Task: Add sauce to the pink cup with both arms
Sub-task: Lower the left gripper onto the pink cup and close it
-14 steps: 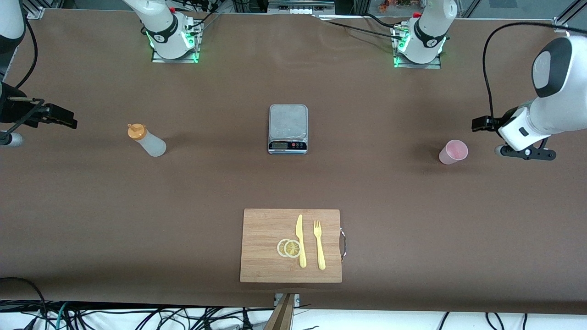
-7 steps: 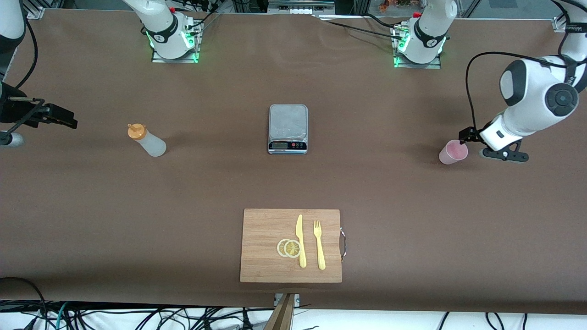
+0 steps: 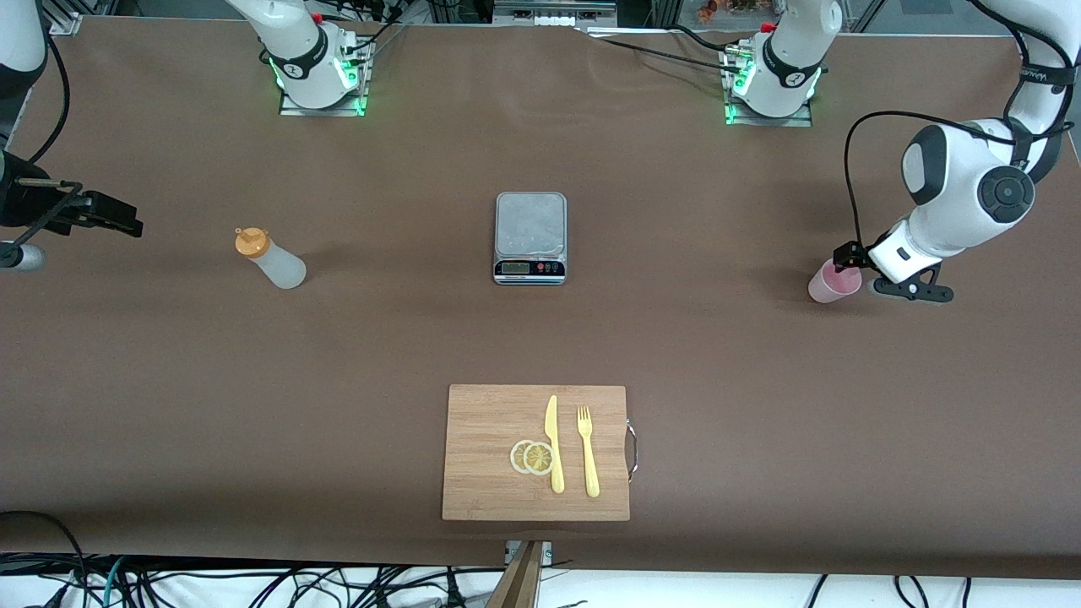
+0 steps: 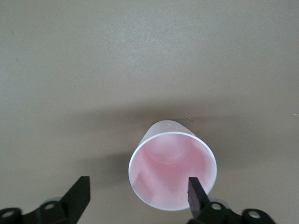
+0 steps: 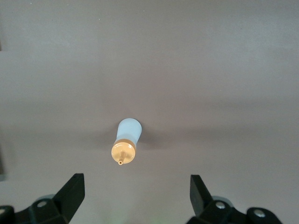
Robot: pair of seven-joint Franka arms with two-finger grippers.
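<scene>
1. Pink cup (image 3: 834, 281): small, translucent, pale pink, tapered to a narrower base, with a wide round rim. Upright on the brown table (image 3: 338, 355), at about 3 o'clock from the scale (image 3: 530, 236), well apart from it, toward the left arm's end. In the left wrist view (image 4: 173, 172), open mouth and paler rim edge plain to see, pink inside.
2. Left gripper (image 3: 844, 256) low at the cup, fingers spread wide (image 4: 138, 193). Cup between them but off-centre: one fingertip at the rim, the other well clear. Cannot tell whether the near fingertip touches.
3. Sauce bottle (image 3: 272, 260): small, whitish, translucent, with an orange nozzle cap (image 3: 251, 243). Upright at about 9 o'clock from the scale, well apart, toward the right arm's end. Seen cap-first in the right wrist view (image 5: 126, 140).
4. Right gripper (image 3: 118, 218) waiting over the table at about 9 o'clock from the bottle, apart from it, fingers released and holding nothing (image 5: 136, 193).
5. Writing: dark display and red buttons on the scale's front strip, nothing legible. Black lettering on the left arm's upper link, too small to read. No label visible on cup or bottle.
6. At 6 o'clock from the scale, a wooden cutting board (image 3: 490, 490) bearing a yellow knife (image 3: 553, 443), a yellow fork (image 3: 588, 452) and two lemon slices (image 3: 532, 457).
</scene>
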